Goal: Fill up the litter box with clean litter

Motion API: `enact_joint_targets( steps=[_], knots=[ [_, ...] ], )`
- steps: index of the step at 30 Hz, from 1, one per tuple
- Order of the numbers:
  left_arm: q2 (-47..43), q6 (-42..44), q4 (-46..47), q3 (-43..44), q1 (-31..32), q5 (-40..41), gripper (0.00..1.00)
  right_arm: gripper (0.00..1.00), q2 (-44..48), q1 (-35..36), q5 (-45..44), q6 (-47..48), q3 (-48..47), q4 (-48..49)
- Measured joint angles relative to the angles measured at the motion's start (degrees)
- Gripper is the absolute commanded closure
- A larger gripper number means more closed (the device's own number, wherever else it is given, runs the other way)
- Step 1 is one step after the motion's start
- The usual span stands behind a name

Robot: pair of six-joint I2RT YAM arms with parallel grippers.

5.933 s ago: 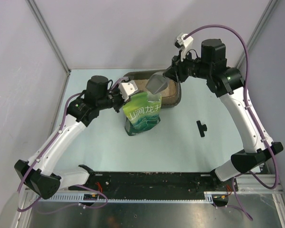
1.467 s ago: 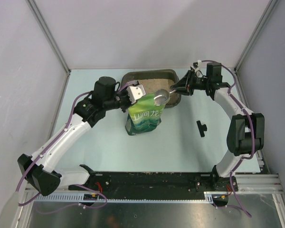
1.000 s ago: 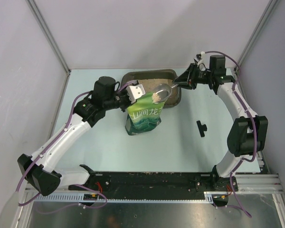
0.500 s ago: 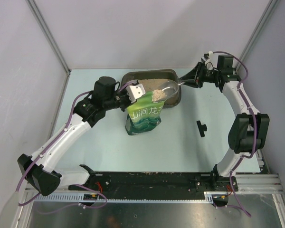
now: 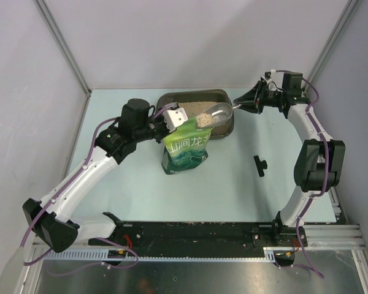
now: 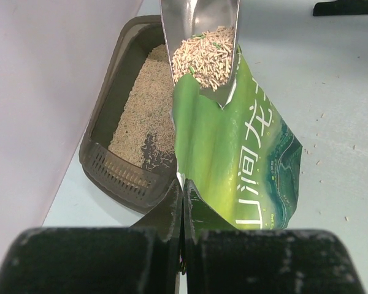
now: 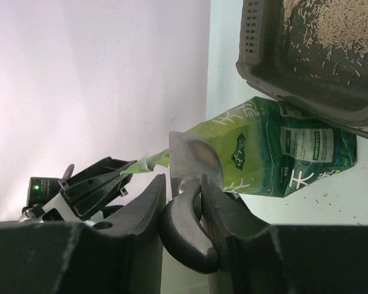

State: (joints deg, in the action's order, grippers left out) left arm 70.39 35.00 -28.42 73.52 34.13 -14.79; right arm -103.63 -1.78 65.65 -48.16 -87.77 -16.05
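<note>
Holding loaded scoop (image 5: 213, 114) above bag (image 5: 185, 150) mouth: my right gripper (image 5: 240, 105) clamps its handle, left gripper (image 5: 173, 119) pinches bag top. Step, I reckon: ferrying litter (image 6: 203, 54). Next: swing over box (image 5: 196, 93), tip.

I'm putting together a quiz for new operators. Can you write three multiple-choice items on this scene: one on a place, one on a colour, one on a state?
1. Seen from the robot, the box is:
A) in front of the bag
B) behind the bag
C) far to its right

2. The bag is:
A) red
B) green
C) blue

3. The scoop is:
A) empty
B) lying flat on the bag
C) loaded with litter

Answers:
1. B, the top view shows the box beyond the bag.
2. B, it is green with white print.
3. C, the left wrist view shows pellets filling its bowl.
</note>
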Motion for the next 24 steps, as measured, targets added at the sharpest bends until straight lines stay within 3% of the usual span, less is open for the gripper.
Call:
enact_joint_targets(
  steps=[24],
  knots=[
    [0.48,1.38,-0.48,0.00,0.04,2.71,1.00,1.00,-8.76,-1.38,2.29,-12.90,-3.28,14.82]
  ],
)
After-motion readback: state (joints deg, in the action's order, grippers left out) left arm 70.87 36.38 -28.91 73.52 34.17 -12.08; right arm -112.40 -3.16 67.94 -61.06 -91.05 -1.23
